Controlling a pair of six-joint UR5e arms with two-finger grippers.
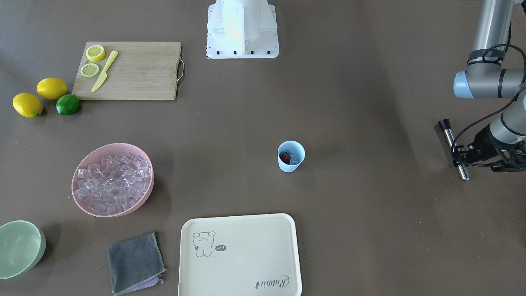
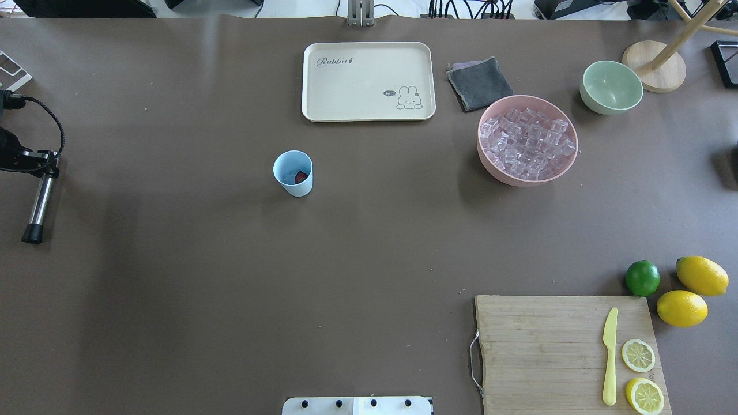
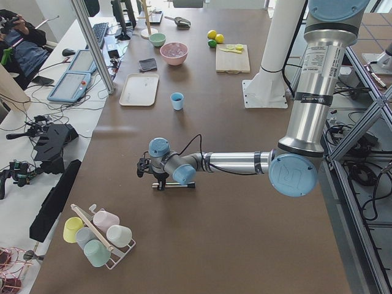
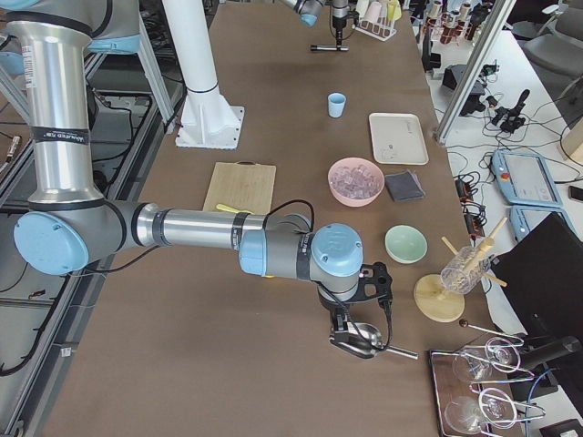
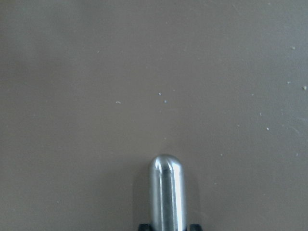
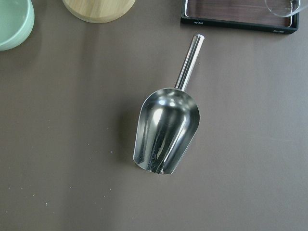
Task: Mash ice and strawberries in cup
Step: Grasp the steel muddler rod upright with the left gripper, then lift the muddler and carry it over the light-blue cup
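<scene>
Brown bench (image 1: 370,102): my left pincer (image 1: 459,157) clamps a rod (image 1: 448,135) at right edge; cup (image 1: 291,156) centre; right pincer (image 4: 349,330), I cannot tell.

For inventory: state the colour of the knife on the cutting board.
The knife is pale yellow; overhead view shows it best.

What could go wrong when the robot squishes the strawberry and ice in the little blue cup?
The cup stands loose with nothing holding it, and the right claw is far away by the scoop, so pushing might tip it. The masher in the left claw lies sideways and far off; turning it in could bump the rim. Some ice might pop out.
</scene>
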